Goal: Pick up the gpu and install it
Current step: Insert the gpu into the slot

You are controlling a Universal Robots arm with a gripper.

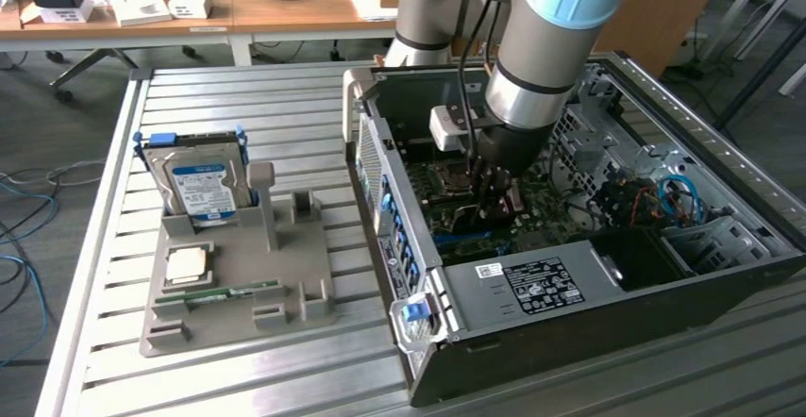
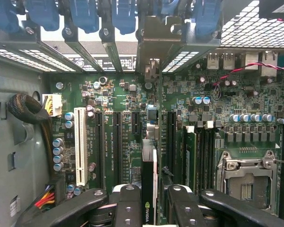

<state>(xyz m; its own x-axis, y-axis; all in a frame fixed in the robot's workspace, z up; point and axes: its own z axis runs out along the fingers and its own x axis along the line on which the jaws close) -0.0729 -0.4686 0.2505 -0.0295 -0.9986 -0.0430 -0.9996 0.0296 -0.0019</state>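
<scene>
The arm reaches down from the upper middle of the exterior view into the open computer case [image 1: 567,285], which lies on its side and fills the right half of that frame. The gripper [image 1: 494,195] sits low inside the case, just above the green motherboard [image 1: 473,224], near the frame's centre.

In the wrist view the gripper [image 2: 149,205] is closed on the gpu [image 2: 148,189]: the black fingers [image 2: 128,203] press against both faces of the card. The card is seen edge-on, dark, with a green logo on its near end. It stands upright over the motherboard [image 2: 123,94], in the strip between two long black expansion slots, with a white slot [image 2: 80,146] further off to one side. Whether its lower edge is already seated in a slot cannot be told. Beyond the card's far end are the rear wall of the case, a silver bracket [image 2: 154,42] and a row of blue slot latches [image 2: 85,14]. A metal CPU socket [image 2: 246,179] lies beside the memory slots, and a black cable bundle [image 2: 28,111] curls along the grey case wall.

At the exterior view's left, on the slatted metal table [image 1: 226,87], a grey parts holder [image 1: 296,275] carries a hard drive [image 1: 195,186] with a blue and white label standing upright, a square processor chip [image 1: 187,264] lying flat, and a green memory stick [image 1: 226,293] just below it. Wooden desks [image 1: 302,11] run along the top left of the frame.
</scene>
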